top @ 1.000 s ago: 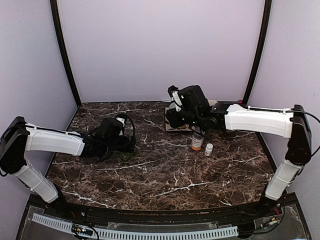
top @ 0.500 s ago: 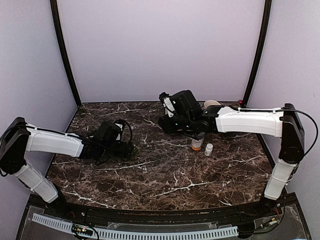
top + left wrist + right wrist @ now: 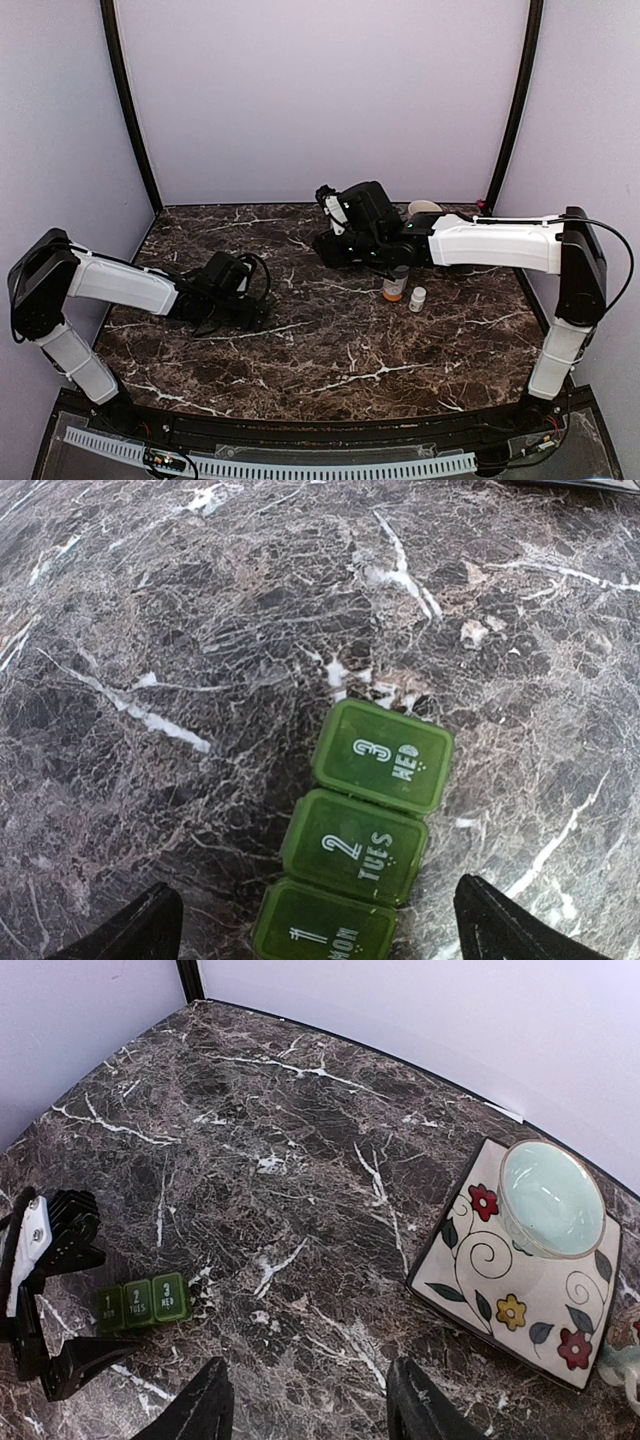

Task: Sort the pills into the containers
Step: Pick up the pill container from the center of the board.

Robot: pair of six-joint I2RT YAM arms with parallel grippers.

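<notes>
The dark green pill box (image 3: 365, 835) lies flat on the marble with its lids marked 1 MON, 2 TUES and 3 WED all shut. My left gripper (image 3: 325, 935) is open, its two black fingertips (image 3: 150, 930) standing either side of the box's near end without touching it. In the top view the left gripper (image 3: 252, 305) covers the box. The box also shows in the right wrist view (image 3: 143, 1302). My right gripper (image 3: 310, 1405) is open and empty above bare marble, right of the box and left of the plate. No pills are visible.
A floral square plate (image 3: 470, 1260) holds a pale green bowl (image 3: 552, 1198) at the back right. An amber bottle (image 3: 395, 285) and a small white bottle (image 3: 417, 298) stand under the right forearm. Pale lilac walls close the table's sides and back.
My right gripper has swung left, away from the plate, toward the table's middle. My left gripper has shifted slightly by the pill box.
</notes>
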